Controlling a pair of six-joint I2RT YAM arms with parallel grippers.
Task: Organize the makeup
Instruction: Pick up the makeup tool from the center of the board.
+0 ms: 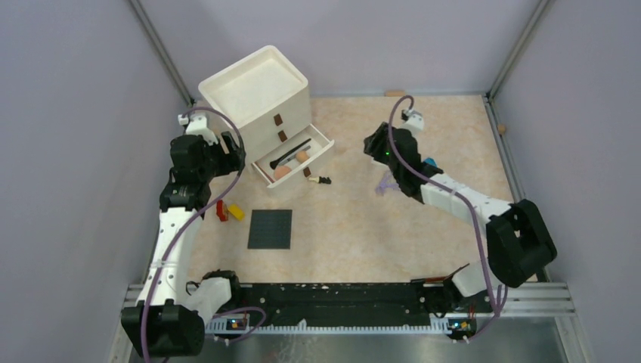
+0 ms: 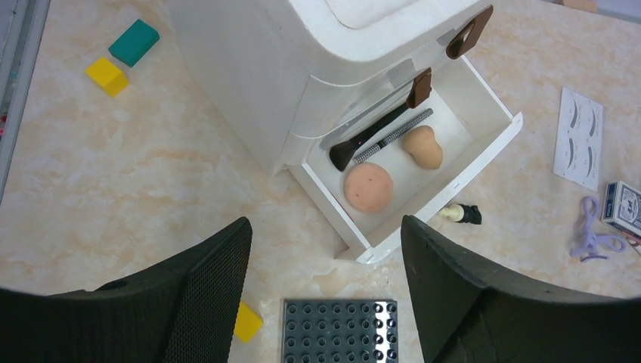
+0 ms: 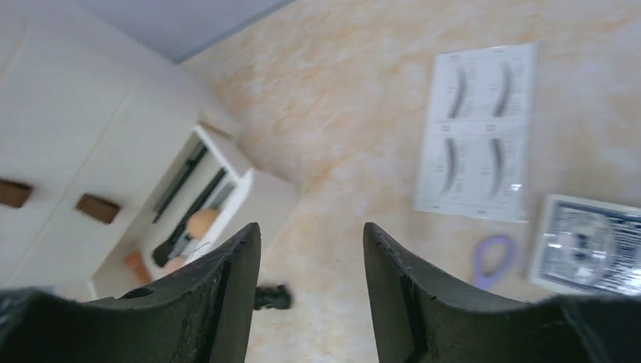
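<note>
Beige marbled bench, white drawer unit (image 1: 257, 128) back left. Left end effector (image 2: 325, 227) is wide open and empty, hovering by the drawer's near corner. Open bottom drawer (image 2: 484, 155) holds dark brush (image 2: 374, 134), round peach puff (image 2: 368, 186) and sponge (image 2: 423, 147). Small tube (image 2: 462, 214) lies loose on the bench just outside the drawer front, long axis slanted to it, to the right of the left end effector. White eyelash card (image 3: 478, 132) lies further right. Right end effector (image 3: 311, 231) is open and empty; tube is low-left of it, so the right arm is probably nearer.
</note>
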